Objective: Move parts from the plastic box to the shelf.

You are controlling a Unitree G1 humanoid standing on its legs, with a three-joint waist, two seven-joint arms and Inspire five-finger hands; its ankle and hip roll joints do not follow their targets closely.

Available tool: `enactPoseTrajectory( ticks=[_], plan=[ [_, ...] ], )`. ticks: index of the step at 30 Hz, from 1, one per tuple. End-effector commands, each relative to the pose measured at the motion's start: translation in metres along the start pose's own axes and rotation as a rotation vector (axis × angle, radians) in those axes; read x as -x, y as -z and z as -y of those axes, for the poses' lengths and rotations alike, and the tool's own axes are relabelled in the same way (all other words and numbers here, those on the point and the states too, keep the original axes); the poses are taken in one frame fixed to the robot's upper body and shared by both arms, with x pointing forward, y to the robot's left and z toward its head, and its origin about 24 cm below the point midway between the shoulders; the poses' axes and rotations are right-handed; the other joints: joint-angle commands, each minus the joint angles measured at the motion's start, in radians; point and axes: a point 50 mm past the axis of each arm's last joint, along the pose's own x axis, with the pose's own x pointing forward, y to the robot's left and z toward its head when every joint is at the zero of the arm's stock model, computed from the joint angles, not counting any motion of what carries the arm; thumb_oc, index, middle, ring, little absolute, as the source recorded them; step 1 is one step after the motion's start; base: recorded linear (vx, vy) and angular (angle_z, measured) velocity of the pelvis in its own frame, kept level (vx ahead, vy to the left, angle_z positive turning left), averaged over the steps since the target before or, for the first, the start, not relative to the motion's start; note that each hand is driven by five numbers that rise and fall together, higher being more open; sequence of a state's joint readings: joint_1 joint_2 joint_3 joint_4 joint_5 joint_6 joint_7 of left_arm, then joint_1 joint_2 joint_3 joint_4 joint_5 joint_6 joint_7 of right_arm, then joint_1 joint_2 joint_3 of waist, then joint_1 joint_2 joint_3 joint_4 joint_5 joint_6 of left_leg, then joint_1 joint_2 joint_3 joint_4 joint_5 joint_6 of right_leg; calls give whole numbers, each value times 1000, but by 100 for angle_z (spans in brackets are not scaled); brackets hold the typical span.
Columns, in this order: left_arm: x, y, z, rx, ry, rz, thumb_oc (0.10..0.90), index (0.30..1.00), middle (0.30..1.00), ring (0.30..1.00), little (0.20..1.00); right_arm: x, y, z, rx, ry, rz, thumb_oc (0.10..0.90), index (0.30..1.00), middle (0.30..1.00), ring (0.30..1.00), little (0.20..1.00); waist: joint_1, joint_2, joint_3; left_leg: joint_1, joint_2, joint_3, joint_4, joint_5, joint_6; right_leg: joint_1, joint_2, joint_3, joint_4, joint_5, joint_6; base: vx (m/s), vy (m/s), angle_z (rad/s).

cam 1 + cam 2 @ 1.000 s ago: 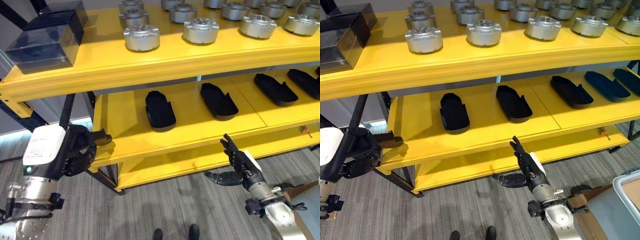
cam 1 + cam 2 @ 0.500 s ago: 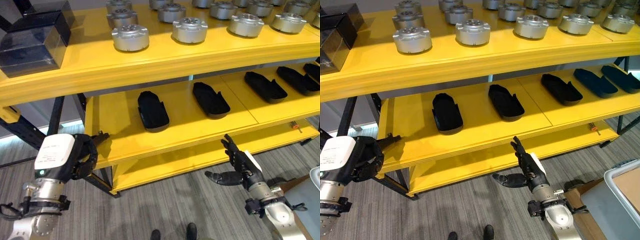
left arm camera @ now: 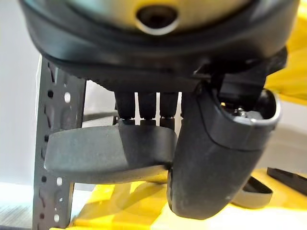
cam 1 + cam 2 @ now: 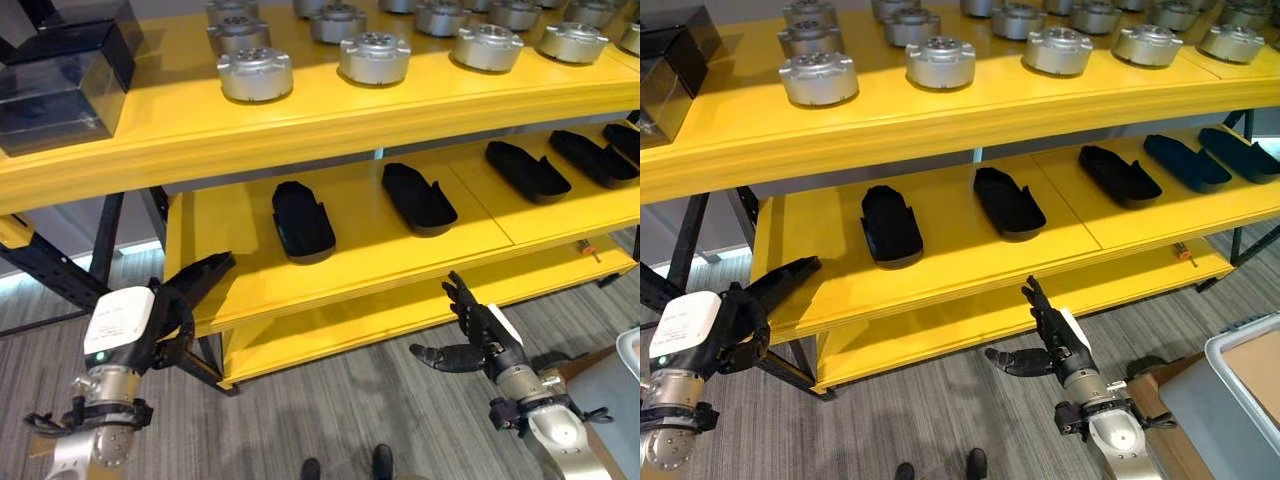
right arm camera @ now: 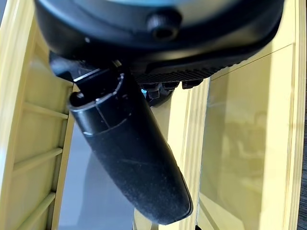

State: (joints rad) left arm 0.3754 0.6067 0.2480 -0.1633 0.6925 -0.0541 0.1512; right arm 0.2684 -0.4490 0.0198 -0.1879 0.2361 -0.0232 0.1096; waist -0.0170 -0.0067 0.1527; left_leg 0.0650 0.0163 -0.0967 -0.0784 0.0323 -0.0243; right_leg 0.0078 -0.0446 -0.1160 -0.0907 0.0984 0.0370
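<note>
Right hand (image 4: 487, 336) low before the shelf (image 4: 330, 120), fingers straight and spread, thumb out, holding nothing. Left hand (image 4: 165, 310) at the middle board's left front corner, fingers closed on a black tray. Plastic box (image 4: 1240, 400) corner at lower right. Middle board: five black trays (image 4: 303, 220) in a row. Top board: silver round parts (image 4: 255, 73) in rows, about fifteen visible; dark boxes (image 4: 60, 80) at left end.

Yellow shelf (image 4: 330, 130), tiered; top tier carries round silver metal parts (image 4: 255, 74) upright in rows; middle tier carries black elongated tray-like parts (image 4: 303, 220) lying flat, spaced apart; grey plastic box (image 4: 1240, 395) corner at lower right.
</note>
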Motion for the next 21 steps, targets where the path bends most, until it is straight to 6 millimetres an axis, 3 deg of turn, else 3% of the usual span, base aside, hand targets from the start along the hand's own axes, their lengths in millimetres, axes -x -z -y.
enactPoseTrajectory(
  ticks=[1, 21],
  plan=[
    [-27, -2, -40, -47, -225, 23, 400, 300, 300, 300, 300, -18, -44, 3, 36, 0, 235, 900, 1000, 1000, 1000, 1000, -23, -30, -14, 14, -3, 37, -9, -63, 7, 58, -2, -10, 3, -93, 28, -4, 3, -3],
    [-36, 13, -12, 36, -154, -134, 400, 300, 300, 300, 300, -18, -43, -4, 46, -49, 217, 900, 1000, 1000, 1000, 1000, -33, -47, -2, 6, 0, 59, -9, -64, 5, 41, -2, 2, 3, -84, 32, 2, 6, -4]
  ],
)
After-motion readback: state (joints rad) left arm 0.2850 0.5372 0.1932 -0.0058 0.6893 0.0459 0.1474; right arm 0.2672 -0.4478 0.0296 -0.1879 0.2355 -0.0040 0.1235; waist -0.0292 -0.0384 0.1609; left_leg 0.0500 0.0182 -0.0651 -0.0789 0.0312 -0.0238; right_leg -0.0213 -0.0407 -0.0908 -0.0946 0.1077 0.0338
